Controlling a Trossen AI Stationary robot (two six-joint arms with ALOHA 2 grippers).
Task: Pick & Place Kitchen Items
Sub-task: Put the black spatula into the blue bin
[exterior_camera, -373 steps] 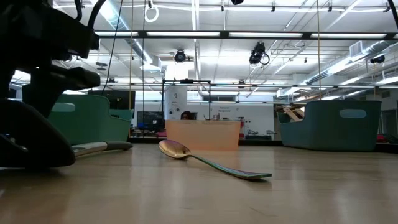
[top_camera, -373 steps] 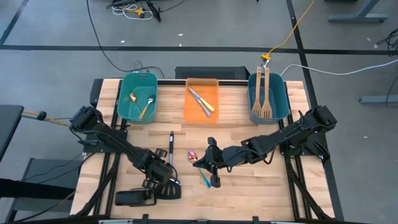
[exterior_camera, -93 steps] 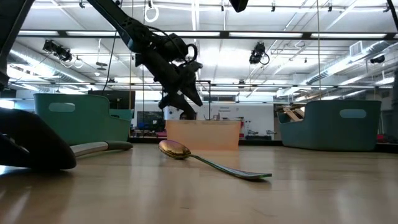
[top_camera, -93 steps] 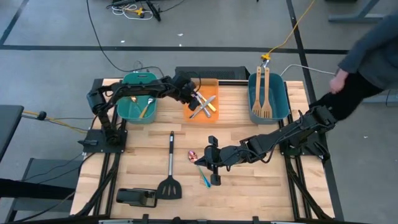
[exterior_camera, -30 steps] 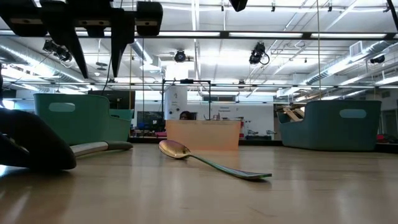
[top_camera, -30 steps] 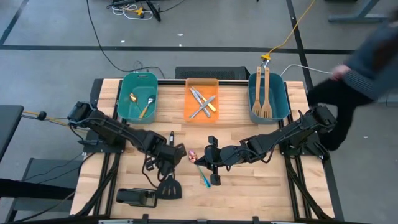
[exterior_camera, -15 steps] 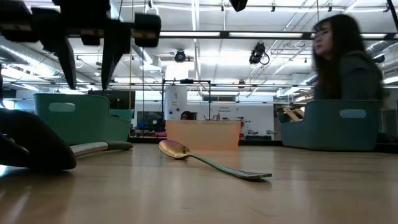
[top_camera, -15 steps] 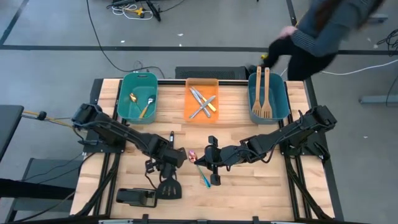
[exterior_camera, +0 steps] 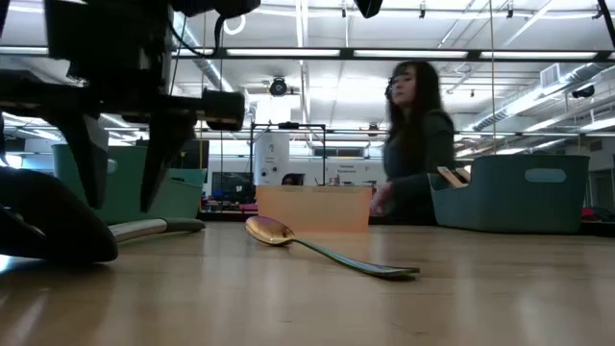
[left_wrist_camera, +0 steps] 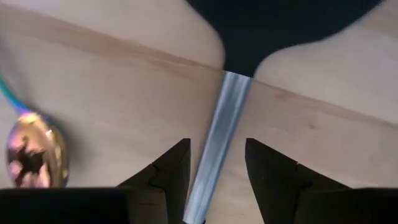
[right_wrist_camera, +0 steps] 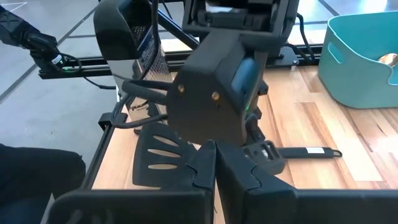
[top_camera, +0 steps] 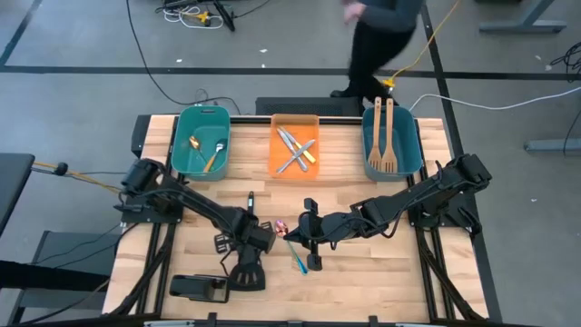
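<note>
The black spatula (top_camera: 246, 272) lies flat on the table with its steel handle (left_wrist_camera: 233, 93) pointing toward the far edge. My left gripper (left_wrist_camera: 216, 142) points down over that handle. It is open, one finger on each side of the handle, and touches nothing; the low view shows its tips (exterior_camera: 125, 192) above the tabletop. A shiny teal-handled spoon (top_camera: 298, 262) lies at the table's middle. My right gripper (top_camera: 310, 247) hangs shut well above it, holding nothing.
Along the far edge stand a teal bin (top_camera: 201, 141) with spoons, an orange bin (top_camera: 294, 145) with knives and forks, and a teal bin (top_camera: 392, 141) with two wooden spatulas. A flat black block (top_camera: 195, 289) lies at the near left. A person (top_camera: 377, 36) walks behind the table.
My left gripper has come down toward the spatula's steel handle, staying open, until its fingers stand on either side of it. The person behind the table has walked along the far edge toward the left.
</note>
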